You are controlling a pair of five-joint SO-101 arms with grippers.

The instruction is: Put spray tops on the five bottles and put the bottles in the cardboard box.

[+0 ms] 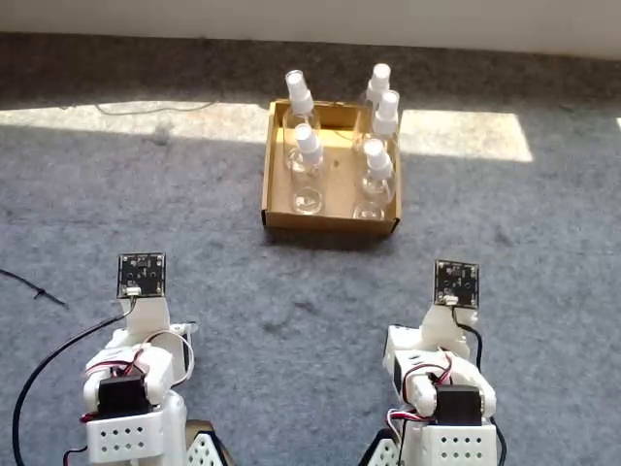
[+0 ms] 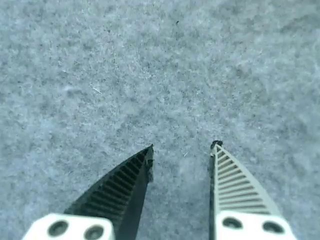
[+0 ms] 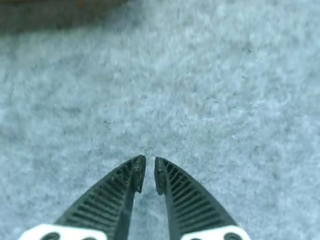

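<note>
Clear glossy plastic bottles, matt cardboard box, fuzzy grey carpet, ribbed plastic jaws.

No text, label, number or sign can be read anywhere. The cardboard box in the upper middle of the high view has plain brown walls, and any print on the clear bottles inside it is too small to tell.

Five bottles in cardboard box on carpet; box beyond arms, between them
</note>
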